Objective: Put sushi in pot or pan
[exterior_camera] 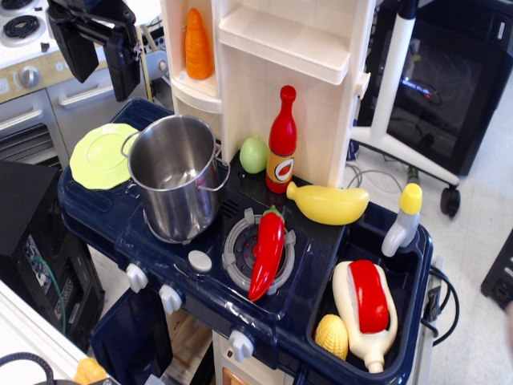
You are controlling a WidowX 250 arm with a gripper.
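- A navy toy kitchen counter [120, 220] is filling the view.
- Nearest, in the sink, the stubby glossy red sushi [368, 294] is lying on a cream jug-shaped bottle [346, 311], long axis running near-to-far.
- Mid-counter, the tall shiny steel pot [176, 176] is waiting empty.
- Farthest, top left, the black gripper [98, 50] is hanging with jaws apart, holding nothing; the sushi is sitting diagonally across, well apart.

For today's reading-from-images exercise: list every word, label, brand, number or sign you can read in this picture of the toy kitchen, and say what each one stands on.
No text can be read anywhere in this view.
Red bottle: its round orange and white label is too blurred to read.
Stove knobs at the upper left: any markings are too small to read.
Steel pot, sushi, chilli, green plate, gripper: no writing visible.
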